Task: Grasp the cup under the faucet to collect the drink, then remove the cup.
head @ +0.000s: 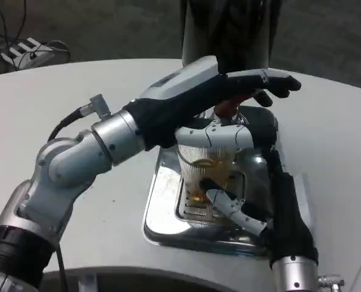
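Note:
A clear ribbed cup (202, 163) stands on the silver drip tray (162, 204) under the faucet, with a little amber drink at its bottom. My right hand (276, 201) reaches in from the lower right and does not yet grip the cup, white and black fingers (229, 204) open around it. My left hand (220, 85) stretches in from the left above the cup, and its black fingers (276, 84) lie over the red faucet handle (225, 109). The spout itself is hidden behind the hands.
The dark dispenser body (229, 27) rises behind the tray at the table's far edge. The white table (77, 97) spreads to the left and right. Cables and a power strip (28, 52) lie on the floor at the far left.

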